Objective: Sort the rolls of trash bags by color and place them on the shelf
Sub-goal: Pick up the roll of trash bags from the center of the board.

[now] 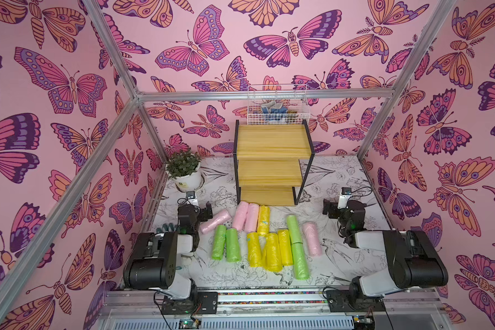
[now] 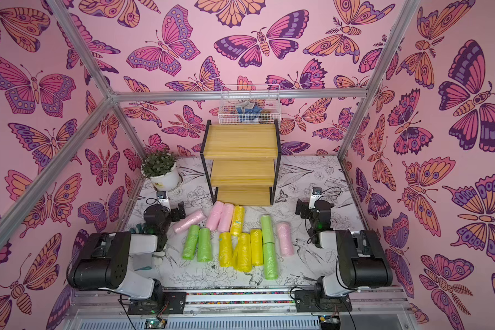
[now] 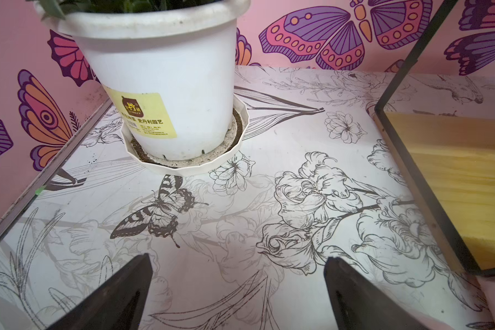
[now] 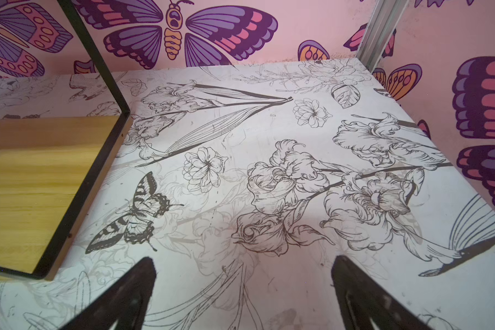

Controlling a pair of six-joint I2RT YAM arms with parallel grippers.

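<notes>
Ideally the left hand [image 1: 207,212], spread and empty like the right hand [image 1: 329,209], grips the slanted pink roll [image 1: 215,220] across its middle.

- Table [image 1: 340,177], white with line-drawn flowers, carries everything.
- Shelf [image 1: 269,174] stands ahead, between the left gripper [image 3: 237,260] and the right gripper [image 4: 243,260].
- Potted plant [image 1: 185,171] in its saucer [image 3: 183,168] sits straight ahead of the left gripper.
- Rolls of trash bags [image 1: 272,251] lie loose between and behind the grippers, one pink roll [image 1: 215,221] just beside the left gripper.
</notes>
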